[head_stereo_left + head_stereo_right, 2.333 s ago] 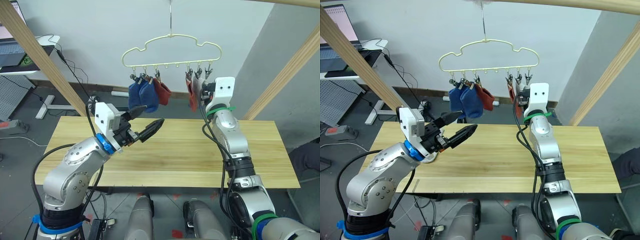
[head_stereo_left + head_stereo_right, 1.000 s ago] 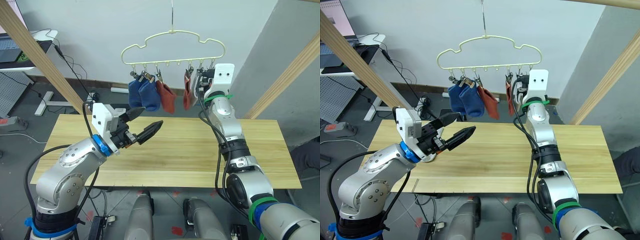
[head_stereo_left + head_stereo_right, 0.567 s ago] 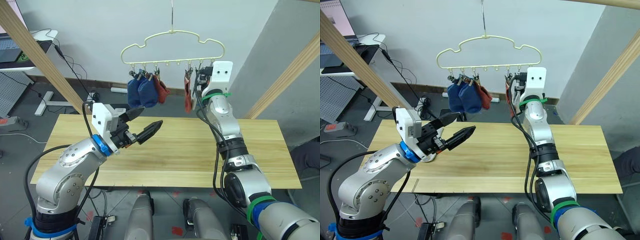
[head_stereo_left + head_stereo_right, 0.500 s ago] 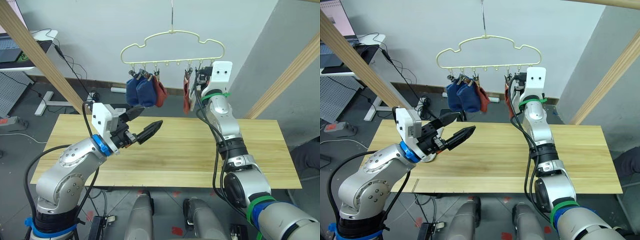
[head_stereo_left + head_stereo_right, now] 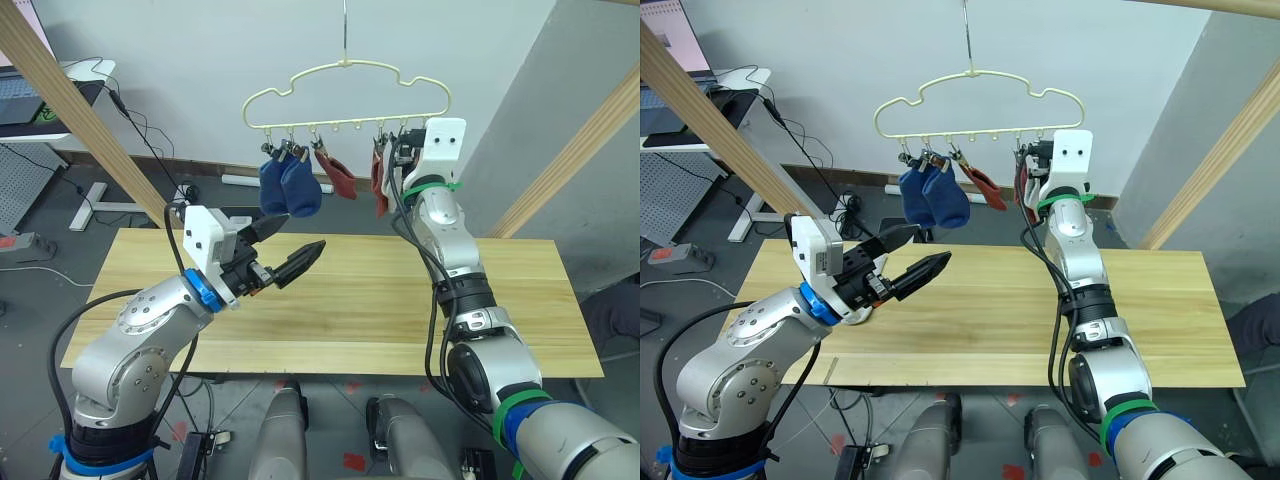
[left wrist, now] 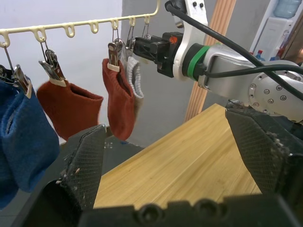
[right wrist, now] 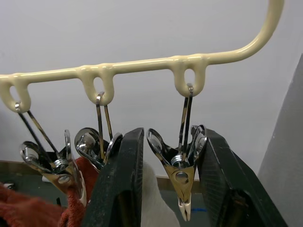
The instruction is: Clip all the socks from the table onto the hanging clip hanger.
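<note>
While the left gripper [image 5: 290,248] hung over the table [image 5: 340,330] as it had half a second before, fingers parted and empty, the right gripper [image 7: 163,189] was up at the clip hanger [image 5: 345,95], its fingers spread to either side of the last metal clip [image 7: 182,175] on the bar, not pinching it. That clip hung bare in the right wrist view.

Socks on the hanger: two blue socks [image 5: 288,190] side by side on the leftmost clips, a rust red sock [image 5: 335,172] next to them, a second rust red sock [image 6: 119,106] near the right gripper, and a light grey sock [image 6: 135,85] just beside it, close to the gripper's tips.

Changes since half a second ago: the first rust red sock had swung outward and sat tilted away from the blue pair, where it had hung close against them. The blue pair had shifted slightly towards the right gripper. The right gripper itself sat a touch higher against the bar.
</note>
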Controlling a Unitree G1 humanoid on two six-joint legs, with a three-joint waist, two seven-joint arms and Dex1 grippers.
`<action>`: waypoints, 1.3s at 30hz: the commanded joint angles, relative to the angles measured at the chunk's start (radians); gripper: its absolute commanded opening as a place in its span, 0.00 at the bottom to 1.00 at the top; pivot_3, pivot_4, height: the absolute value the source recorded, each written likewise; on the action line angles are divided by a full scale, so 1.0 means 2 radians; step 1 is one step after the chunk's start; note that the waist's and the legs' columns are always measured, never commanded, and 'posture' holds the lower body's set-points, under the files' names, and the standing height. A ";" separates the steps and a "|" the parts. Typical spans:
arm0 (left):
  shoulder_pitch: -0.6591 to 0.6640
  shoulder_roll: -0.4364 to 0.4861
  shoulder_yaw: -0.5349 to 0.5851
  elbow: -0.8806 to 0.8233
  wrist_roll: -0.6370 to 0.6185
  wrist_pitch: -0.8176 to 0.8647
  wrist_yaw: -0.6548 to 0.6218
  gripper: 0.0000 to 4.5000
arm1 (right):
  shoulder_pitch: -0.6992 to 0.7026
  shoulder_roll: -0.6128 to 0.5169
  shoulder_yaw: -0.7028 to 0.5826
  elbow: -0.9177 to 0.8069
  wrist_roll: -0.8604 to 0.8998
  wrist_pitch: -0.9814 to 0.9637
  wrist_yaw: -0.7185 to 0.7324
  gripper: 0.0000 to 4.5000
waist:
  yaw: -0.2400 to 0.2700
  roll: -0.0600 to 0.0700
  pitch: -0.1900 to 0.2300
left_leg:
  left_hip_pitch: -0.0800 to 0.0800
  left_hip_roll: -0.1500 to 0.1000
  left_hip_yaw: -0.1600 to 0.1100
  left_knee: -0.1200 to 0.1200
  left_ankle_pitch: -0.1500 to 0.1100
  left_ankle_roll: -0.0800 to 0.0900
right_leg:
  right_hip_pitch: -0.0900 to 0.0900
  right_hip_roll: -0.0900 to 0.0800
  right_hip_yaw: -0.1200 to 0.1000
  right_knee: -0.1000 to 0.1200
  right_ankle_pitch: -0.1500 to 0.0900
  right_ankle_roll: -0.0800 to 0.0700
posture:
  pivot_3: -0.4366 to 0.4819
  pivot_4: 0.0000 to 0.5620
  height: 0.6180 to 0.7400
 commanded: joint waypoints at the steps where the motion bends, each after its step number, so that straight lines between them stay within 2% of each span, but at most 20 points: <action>1: 0.001 0.004 0.006 -0.021 -0.001 -0.009 -0.001 1.00 | -0.014 -0.004 -0.003 -0.014 -0.002 -0.010 -0.005 0.36 | 0.000 0.000 0.000 | 0.000 0.000 0.000 0.000 0.000 0.000 | 0.000 0.000 0.000 0.000 0.000 0.000 | 0.68 0.51 1.00; 18: 0.001 0.004 0.005 -0.020 0.000 -0.008 -0.001 1.00 | -0.017 -0.005 -0.002 -0.005 0.001 -0.007 -0.005 0.36 | 0.000 0.000 0.000 | 0.000 0.000 0.000 0.000 0.000 0.000 | 0.000 0.000 0.000 0.000 0.000 0.000 | 0.68 0.51 1.00; 21: 0.001 0.003 0.004 -0.021 0.000 -0.008 0.000 1.00 | -0.017 -0.007 -0.003 -0.003 0.002 -0.008 -0.003 0.24 | 0.000 0.000 0.000 | 0.000 0.000 0.000 0.000 0.000 0.000 | 0.000 0.000 0.000 0.000 0.000 0.000 | 0.68 0.51 1.00; 25: 0.006 -0.001 0.002 -0.023 0.001 -0.009 0.004 1.00 | -0.013 -0.012 -0.007 -0.004 0.005 -0.001 0.003 0.00 | 0.000 0.000 0.000 | 0.000 0.000 0.000 0.000 0.000 0.000 | 0.000 0.000 0.000 0.000 0.000 0.000 | 0.68 0.51 1.00; 29: 0.011 -0.005 -0.002 -0.022 0.006 -0.010 0.009 1.00 | -0.006 -0.027 -0.008 -0.016 0.008 0.014 0.019 0.00 | 0.000 0.000 0.000 | 0.000 0.000 0.000 0.000 0.000 0.000 | 0.000 0.000 0.000 0.000 0.000 0.000 | 0.67 0.50 1.00; 33: 0.022 0.001 -0.005 0.011 0.053 -0.019 0.023 1.00 | 0.003 -0.046 -0.011 -0.045 0.031 0.059 0.065 0.00 | 0.001 0.000 0.000 | 0.000 0.000 0.000 0.000 0.000 0.000 | 0.000 0.000 0.000 0.000 0.000 0.000 | 0.65 0.49 1.00; 39: 0.021 0.023 0.008 0.165 0.166 -0.068 0.051 1.00 | 0.025 -0.082 -0.008 -0.130 0.067 0.152 0.133 0.00 | 0.000 0.000 0.000 | 0.000 0.000 0.000 0.000 0.000 0.000 | 0.000 0.000 0.000 0.000 0.000 0.000 | 0.63 0.47 1.00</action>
